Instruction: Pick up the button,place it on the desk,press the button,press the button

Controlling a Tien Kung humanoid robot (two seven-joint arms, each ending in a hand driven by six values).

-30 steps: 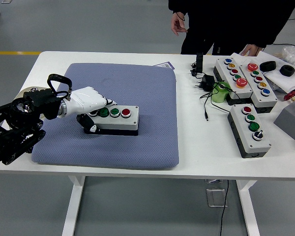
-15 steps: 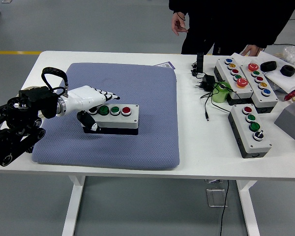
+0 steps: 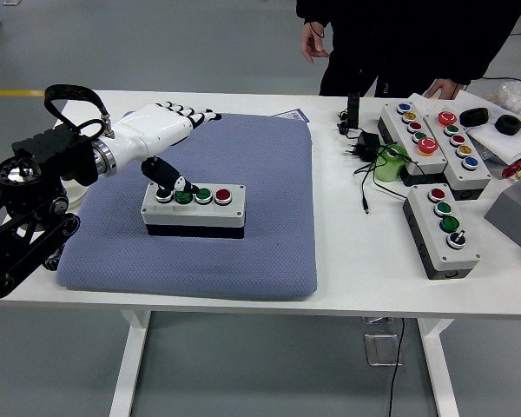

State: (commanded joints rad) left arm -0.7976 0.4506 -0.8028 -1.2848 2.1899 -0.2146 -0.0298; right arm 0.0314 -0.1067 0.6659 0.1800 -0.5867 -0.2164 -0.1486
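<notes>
While the grey button box (image 3: 193, 211) sits flat on the blue pad (image 3: 260, 156) at the table's left, the robot's left hand (image 3: 161, 130) hovers above its left end, fingers spread, thumb pointing down at the leftmost buttons. Pressing looks to be the step; next, a straight push down.

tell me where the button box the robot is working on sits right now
In the head view, the button box sits left of centre on the blue-grey pad, just below the raised left hand.
</notes>
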